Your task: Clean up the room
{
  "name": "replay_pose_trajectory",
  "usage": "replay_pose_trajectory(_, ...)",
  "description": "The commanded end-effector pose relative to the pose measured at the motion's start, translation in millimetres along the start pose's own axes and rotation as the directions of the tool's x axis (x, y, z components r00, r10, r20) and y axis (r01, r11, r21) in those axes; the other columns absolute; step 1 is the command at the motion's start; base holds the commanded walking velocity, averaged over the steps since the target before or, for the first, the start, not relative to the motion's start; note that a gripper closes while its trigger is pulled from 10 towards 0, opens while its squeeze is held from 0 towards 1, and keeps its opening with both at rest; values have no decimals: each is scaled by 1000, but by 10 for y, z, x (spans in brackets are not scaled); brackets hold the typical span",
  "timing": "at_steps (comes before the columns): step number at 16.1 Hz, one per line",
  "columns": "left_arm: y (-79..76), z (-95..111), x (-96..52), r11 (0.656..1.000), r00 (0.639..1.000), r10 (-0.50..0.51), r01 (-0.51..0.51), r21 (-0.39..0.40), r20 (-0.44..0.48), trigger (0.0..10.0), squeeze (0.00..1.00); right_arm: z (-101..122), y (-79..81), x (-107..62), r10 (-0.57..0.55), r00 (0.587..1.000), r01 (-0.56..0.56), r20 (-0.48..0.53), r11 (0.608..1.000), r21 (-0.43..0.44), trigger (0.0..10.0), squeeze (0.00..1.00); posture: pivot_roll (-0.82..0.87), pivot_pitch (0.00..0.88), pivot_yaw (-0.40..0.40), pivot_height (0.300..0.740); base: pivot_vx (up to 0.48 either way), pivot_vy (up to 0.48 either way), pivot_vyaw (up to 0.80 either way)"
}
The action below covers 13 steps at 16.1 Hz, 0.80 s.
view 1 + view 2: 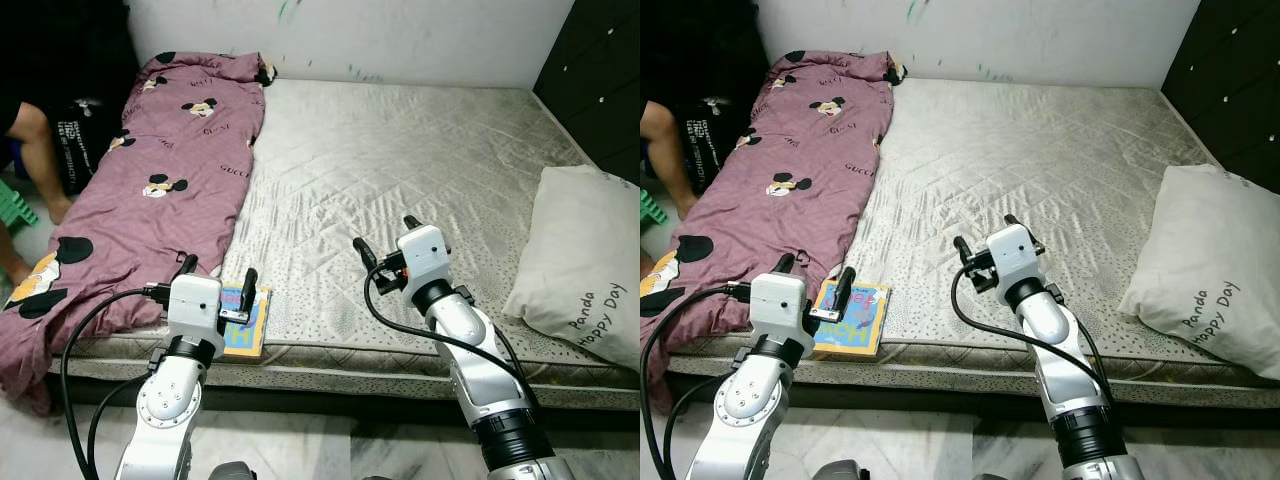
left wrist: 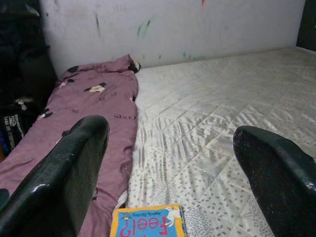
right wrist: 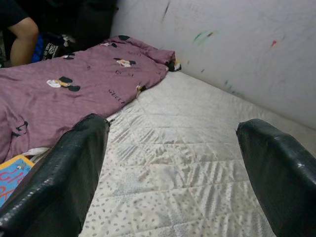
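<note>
book (image 1: 246, 321) lies flat at the near edge of the mattress (image 1: 400, 170), on its left part, just right of the blanket (image 1: 160, 190). its cover is blue and yellow, and the left wrist view reads "feel?" on it (image 2: 148, 223), letters the eye views leave too small to make out.

left gripper (image 1: 217, 277) hovers over the near mattress edge with its 2 fingers spread apart; the right finger (image 1: 249, 285) stands well above the book's far left corner and the left finger (image 1: 186, 265) is over the blanket's edge. neither finger touches the book. nothing is held between them.

right gripper (image 1: 385, 238) hovers over bare mattress, well right of the book, its 2 fingers (image 3: 64, 182) spread wide with nothing between them. its wrist view catches a corner of the book (image 3: 12, 175) at the near left.

blanket is purple with cartoon mouse prints and runs from the far left corner of the mattress down over the near left edge. a white pillow (image 1: 585, 265) with "panda happy day" printed on it lies at the near right. a person's leg (image 1: 35, 150) shows at the far left beside the bed, in the eye views and the right wrist view (image 3: 19, 34).
</note>
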<state>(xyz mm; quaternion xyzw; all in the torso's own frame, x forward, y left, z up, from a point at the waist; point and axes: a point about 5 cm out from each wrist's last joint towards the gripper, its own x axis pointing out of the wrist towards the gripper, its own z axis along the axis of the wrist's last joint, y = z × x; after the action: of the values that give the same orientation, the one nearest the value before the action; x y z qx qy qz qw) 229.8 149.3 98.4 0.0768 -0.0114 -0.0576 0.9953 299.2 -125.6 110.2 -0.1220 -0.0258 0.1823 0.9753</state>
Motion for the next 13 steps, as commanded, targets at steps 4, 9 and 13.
replay_pose_trajectory(4,13,20,11,1000,1000,-6,5,7,9,10000,0,35,-20,19,-4,1000,5,9,1000,-5,10000,0,-14,0,-23,740,317,0,0)
replay_pose_trajectory(9,22,12,20,1000,1000,-11,11,12,3,10000,0,37,-41,34,-16,1000,16,10,1000,-12,10000,0,-16,0,-15,740,291,0,0)
replay_pose_trajectory(13,22,18,43,999,1000,-26,26,24,10,10000,0,71,-72,70,-26,999,27,20,999,-22,10000,0,-20,0,-4,740,306,0,0)
